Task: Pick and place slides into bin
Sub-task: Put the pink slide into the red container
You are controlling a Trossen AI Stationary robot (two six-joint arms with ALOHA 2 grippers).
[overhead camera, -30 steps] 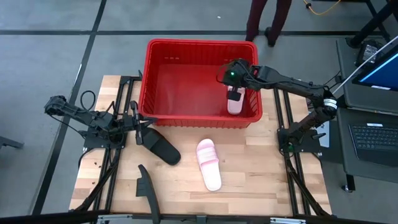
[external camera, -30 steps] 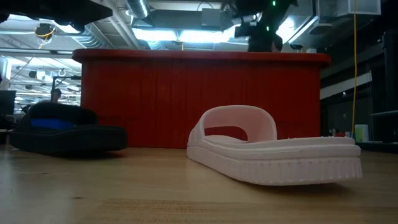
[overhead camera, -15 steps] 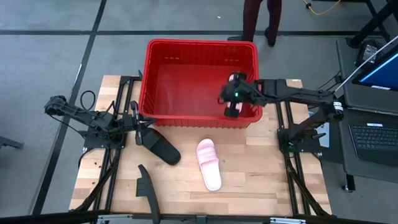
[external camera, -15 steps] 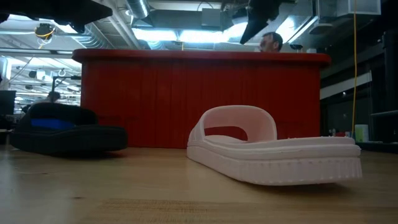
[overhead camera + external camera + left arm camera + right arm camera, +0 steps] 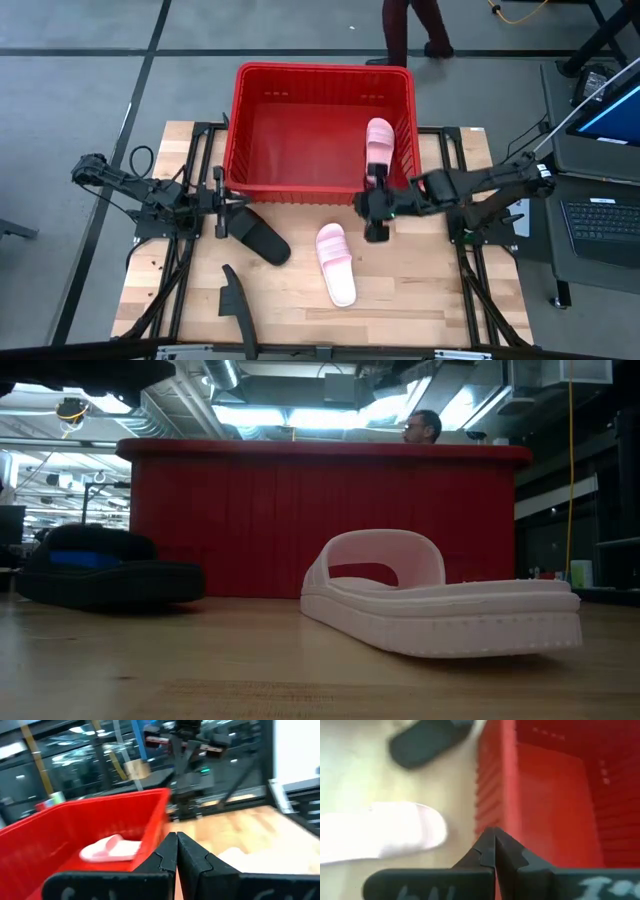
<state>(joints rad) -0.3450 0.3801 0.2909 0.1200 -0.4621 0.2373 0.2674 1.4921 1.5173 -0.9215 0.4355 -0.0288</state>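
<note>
The red bin (image 5: 320, 75) stands at the table's far middle. One pink slide (image 5: 380, 147) lies inside it along the right wall; it also shows in the left wrist view (image 5: 109, 848). A second pink slide (image 5: 336, 263) lies sole-down on the table in front of the bin. One black slide (image 5: 259, 237) lies left of it, and another black slide (image 5: 236, 309) is at the near edge. My right gripper (image 5: 374, 228) is shut and empty just outside the bin's near wall. My left gripper (image 5: 238, 207) is shut and empty by the first black slide's far end.
A person (image 5: 405, 25) stands on the floor beyond the bin; a head shows above the rim in the low view (image 5: 421, 427). A laptop and monitor (image 5: 605, 215) sit off the table's right side. Bare wood lies right of the pink slide.
My right gripper has let go of the pink slide inside the bin, come back over the bin's near wall toward the table's near edge, and risen a little. The slide now lies in the bin along its right wall.
</note>
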